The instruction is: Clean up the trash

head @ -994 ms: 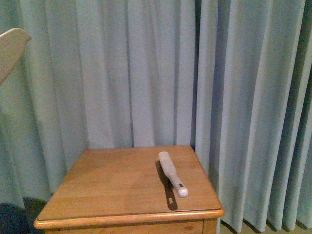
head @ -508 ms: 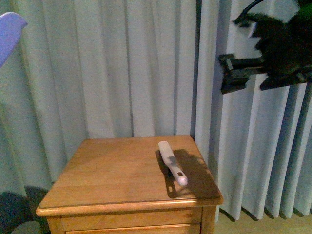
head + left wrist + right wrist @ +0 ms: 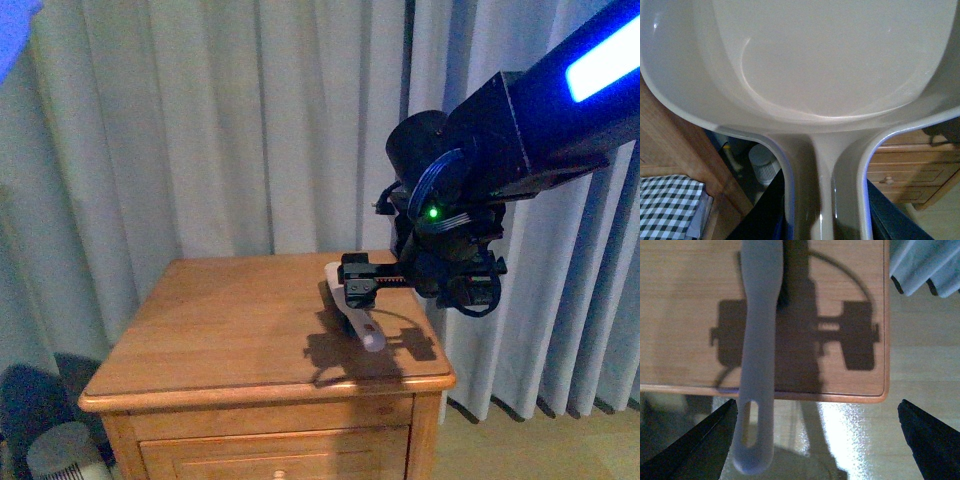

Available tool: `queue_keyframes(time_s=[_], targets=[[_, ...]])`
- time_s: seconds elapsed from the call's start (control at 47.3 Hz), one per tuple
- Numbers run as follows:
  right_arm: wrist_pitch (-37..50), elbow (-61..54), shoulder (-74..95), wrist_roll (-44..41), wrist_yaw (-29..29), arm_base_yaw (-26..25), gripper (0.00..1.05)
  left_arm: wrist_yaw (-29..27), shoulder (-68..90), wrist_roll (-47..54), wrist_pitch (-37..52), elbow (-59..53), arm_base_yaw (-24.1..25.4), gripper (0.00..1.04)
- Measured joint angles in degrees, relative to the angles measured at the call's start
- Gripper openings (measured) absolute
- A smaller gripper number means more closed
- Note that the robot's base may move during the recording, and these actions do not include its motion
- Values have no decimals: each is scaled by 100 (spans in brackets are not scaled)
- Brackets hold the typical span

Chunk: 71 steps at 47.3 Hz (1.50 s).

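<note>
Dustpan overflows the left wrist view, its rim cut off on three sides; in the front view only a blurred blue sliver shows. Right gripper hides the middle of the brush near the table's right edge; bristles cannot be made out. Right wrist view crops the brush's head.

right gripper pointing down, fingers spread wide
</note>
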Motion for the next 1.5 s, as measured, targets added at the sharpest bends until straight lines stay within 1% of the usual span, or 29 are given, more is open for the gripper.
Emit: queue_keyframes(time_s=[0.169, 0.317, 0.486, 0.888, 1.206, 1.502], targets=[[92, 129, 203, 264, -31, 35, 97, 0, 0, 0, 0, 0, 0, 26], [160, 437, 422, 391, -92, 168, 97, 0, 0, 0, 0, 0, 0, 26], [-238, 1180, 894, 463, -96, 275, 97, 0, 0, 0, 0, 0, 0, 26], [-1012, 2767, 1937, 575, 42, 247, 97, 0, -2, 0, 0, 0, 0, 26], [-1255, 3414, 2455, 647, 63, 260, 97, 0, 0, 0, 0, 0, 0, 26], [-1316, 3716, 2712, 730, 81, 264, 97, 0, -2, 0, 0, 0, 0, 26]])
